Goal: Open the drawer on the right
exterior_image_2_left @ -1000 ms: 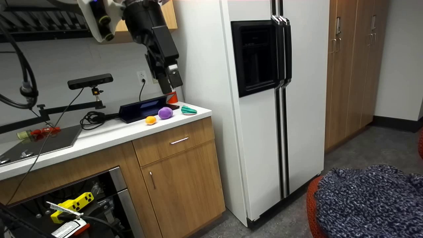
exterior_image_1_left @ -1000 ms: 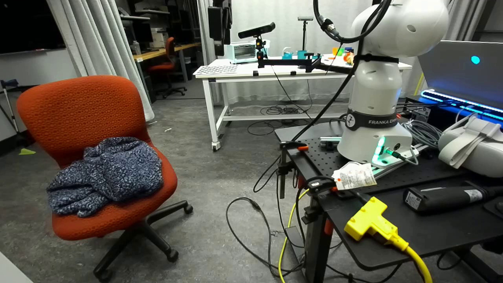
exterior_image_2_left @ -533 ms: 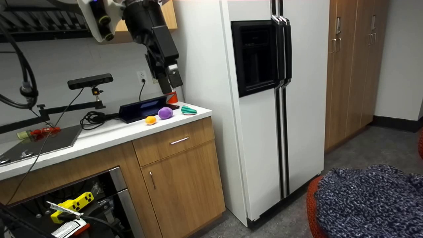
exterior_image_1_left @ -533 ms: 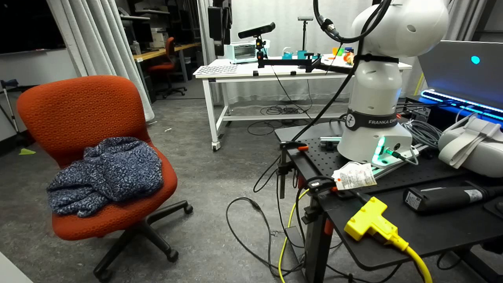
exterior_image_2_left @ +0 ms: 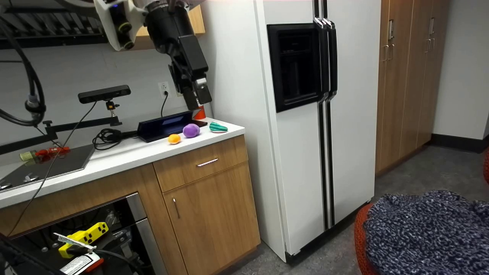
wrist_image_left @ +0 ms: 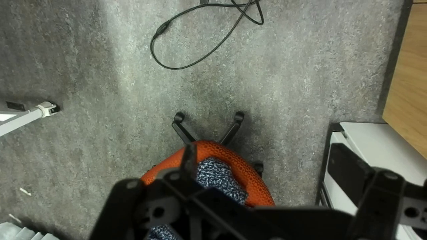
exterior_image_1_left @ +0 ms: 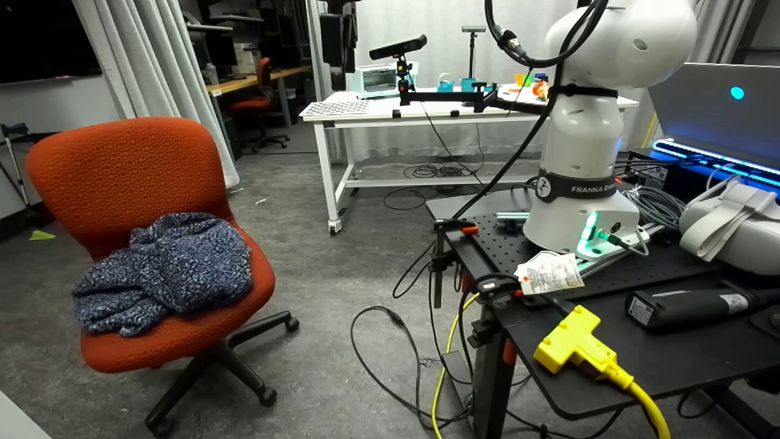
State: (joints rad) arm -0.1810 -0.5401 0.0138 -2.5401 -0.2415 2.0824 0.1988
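Observation:
The drawer (exterior_image_2_left: 200,162) is shut, high in the wooden cabinet below the white counter's right end in an exterior view. Its wood front has a slim silver handle (exterior_image_2_left: 207,162); its inside is hidden. My black gripper (exterior_image_2_left: 197,100) hangs in the air above the counter level in that view, apart from the drawer, pointing down. In the wrist view the gripper (wrist_image_left: 268,161) has its fingers wide apart with nothing between them. A wooden cabinet front (wrist_image_left: 410,80) shows at that view's right edge; I cannot tell whether it includes the drawer.
The white fridge (exterior_image_2_left: 298,152) stands right of the cabinet. An orange chair (exterior_image_1_left: 128,177) with a dark knitted cloth (exterior_image_1_left: 183,268) stands on the floor. Toy fruit, including a purple one (exterior_image_2_left: 191,130), and a dark tablet (exterior_image_2_left: 164,126) sit on the counter (exterior_image_2_left: 141,154). Cables lie on the floor.
The arm and gripper have shifted very slightly, a little right and down in the exterior view that shows the counter. The drawer and other objects have not moved.

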